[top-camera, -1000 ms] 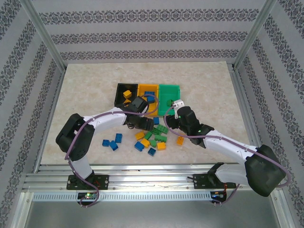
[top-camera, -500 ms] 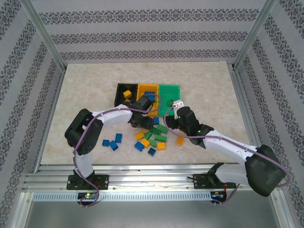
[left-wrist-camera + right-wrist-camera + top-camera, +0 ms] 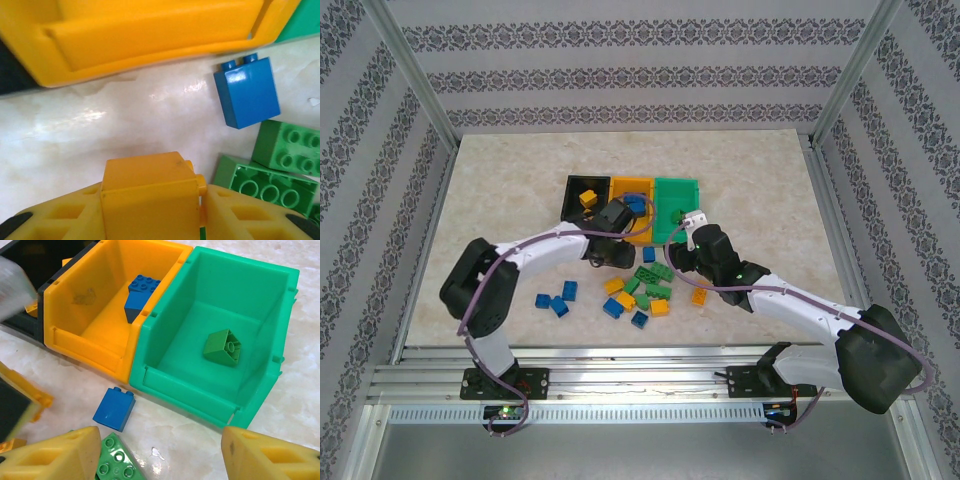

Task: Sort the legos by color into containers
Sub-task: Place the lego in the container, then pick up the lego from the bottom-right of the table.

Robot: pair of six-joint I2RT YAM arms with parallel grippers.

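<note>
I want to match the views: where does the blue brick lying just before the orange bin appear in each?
Top external: blue brick just below the orange bin.
Left wrist: blue brick upper right, under that bin's wall.
Right wrist: blue brick lower left, before that bin.
Shared landmark: the orange bin.

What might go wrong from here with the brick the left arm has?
1. The left gripper holds a yellow brick just in front of the orange bin, which holds blue bricks; released there, it would likely be missorted.
2. The open right gripper hovers close by, before the green bin, so the arms may collide.
</note>
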